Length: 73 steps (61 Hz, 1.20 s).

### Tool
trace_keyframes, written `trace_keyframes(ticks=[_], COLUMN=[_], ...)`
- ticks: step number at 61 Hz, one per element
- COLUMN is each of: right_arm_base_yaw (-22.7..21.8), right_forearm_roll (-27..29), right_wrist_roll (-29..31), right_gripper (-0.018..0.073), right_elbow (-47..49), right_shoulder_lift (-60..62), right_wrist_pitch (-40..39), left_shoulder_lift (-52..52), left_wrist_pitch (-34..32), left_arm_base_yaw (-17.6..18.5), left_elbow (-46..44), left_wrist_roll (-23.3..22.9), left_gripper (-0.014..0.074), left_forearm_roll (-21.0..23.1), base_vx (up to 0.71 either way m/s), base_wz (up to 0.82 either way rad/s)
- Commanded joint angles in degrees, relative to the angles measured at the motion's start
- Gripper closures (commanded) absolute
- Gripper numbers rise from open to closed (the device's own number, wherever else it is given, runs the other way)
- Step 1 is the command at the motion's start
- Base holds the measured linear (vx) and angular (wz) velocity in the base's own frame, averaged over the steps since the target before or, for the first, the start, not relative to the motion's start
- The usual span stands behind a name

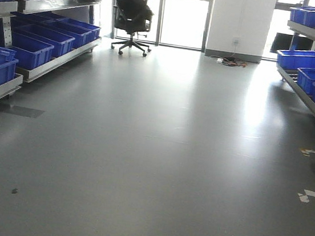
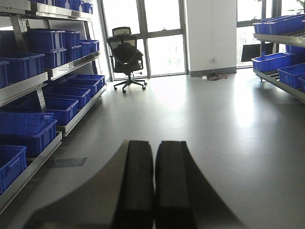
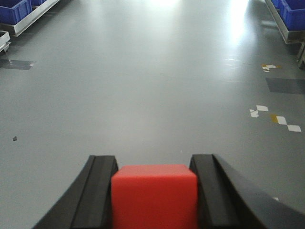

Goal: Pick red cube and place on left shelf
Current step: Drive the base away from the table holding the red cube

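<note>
Front view: shelf (image 1: 50, 5) runs along the left edge.
Left wrist view: left hand (image 2: 153, 157) empty, pads together; shelf at frame left.
Right wrist view: right hand (image 3: 153, 162) clamped on cube (image 3: 154, 195), bottom centre; shelf lies far upper left, well apart.

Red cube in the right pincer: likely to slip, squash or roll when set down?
Probably stiff: the red cube shows straight edges in the right pincer. Slip looks unlikely, since its flat sides meet flat pads. Its flat faces should rest without rolling.
</note>
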<state>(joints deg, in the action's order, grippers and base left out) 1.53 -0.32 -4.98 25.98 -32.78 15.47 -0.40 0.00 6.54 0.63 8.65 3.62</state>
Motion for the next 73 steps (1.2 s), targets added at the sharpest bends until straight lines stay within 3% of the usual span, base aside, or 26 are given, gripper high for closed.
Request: trace_keyframes(ticks=[1, 73], right_arm_base_yaw=[-0.06, -0.06], right_forearm_roll=[-0.41, -0.41], right_wrist_roll=[0.1, 0.1], right_gripper=[0.0494, 0.0494], right_elbow=[1.63, 1.63], right_shoulder_lift=[0.05, 0.05], right_wrist_pitch=[-4.77, -4.73], left_shoulder_lift=[0.46, 0.46], left_wrist_pitch=[-4.8, -4.8], left_arm_base_yaw=[0.34, 0.34], left_elbow=[1.26, 1.26], left_wrist_roll=[0.11, 0.11], left_gripper=[0.0491, 0.0491], left_forearm_roll=[0.22, 0.22], base_vx=[0.41, 0.55], base_wz=[0.11, 0.12])
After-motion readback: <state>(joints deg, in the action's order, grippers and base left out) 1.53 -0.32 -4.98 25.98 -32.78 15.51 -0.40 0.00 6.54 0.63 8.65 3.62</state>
